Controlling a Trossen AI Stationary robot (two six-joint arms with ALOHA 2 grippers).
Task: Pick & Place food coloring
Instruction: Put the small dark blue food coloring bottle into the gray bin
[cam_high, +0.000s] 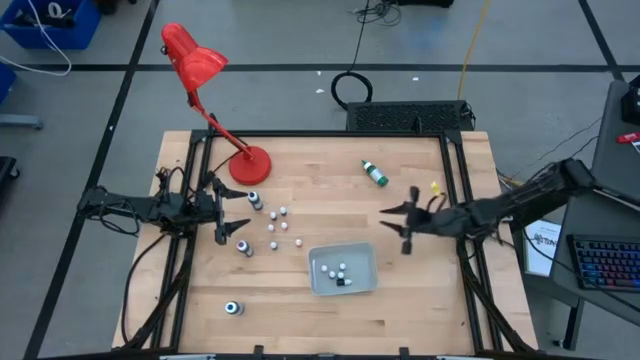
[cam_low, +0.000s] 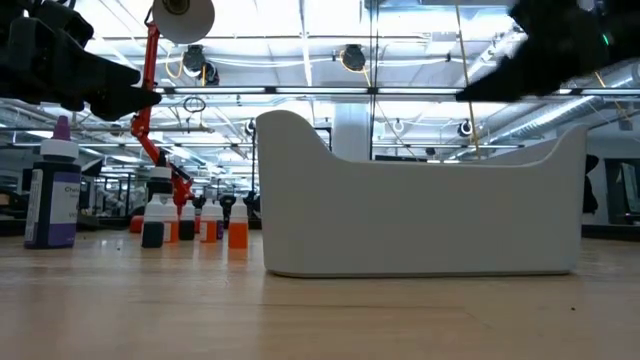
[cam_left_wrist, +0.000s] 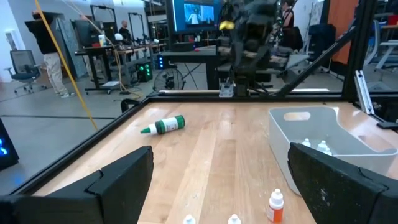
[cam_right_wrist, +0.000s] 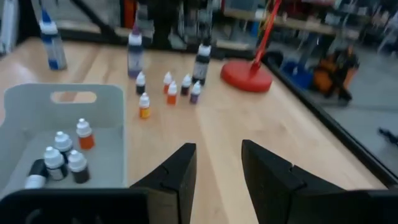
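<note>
While both arms hung above it, the light wooden table (cam_high: 330, 310) carried everything, listed here from big to small.

Lamp: a red desk lamp (cam_high: 205, 95) with a round base stood at the far left part of the table.

Tray: a pale blue-grey rectangular plastic tray (cam_high: 343, 269) sat near the middle, toward the front edge; several small white-capped food coloring vials (cam_right_wrist: 67, 152) lay inside it.

Left gripper: the left gripper (cam_high: 243, 228) was at the left side, fingers spread wide and holding nothing, just beside the loose bottles.

Right gripper: the right gripper (cam_high: 390, 222) was right of the tray, fingers only a narrow gap apart, with nothing between them.

Green bottle: a green-bodied bottle (cam_high: 375, 174) lay on its side, well apart at the far right.

Loose bottles: a cluster of tiny white-topped bottles (cam_high: 280, 226) stood between lamp base and tray; one dark bottle (cam_high: 233, 308) stood alone near the front left.
</note>
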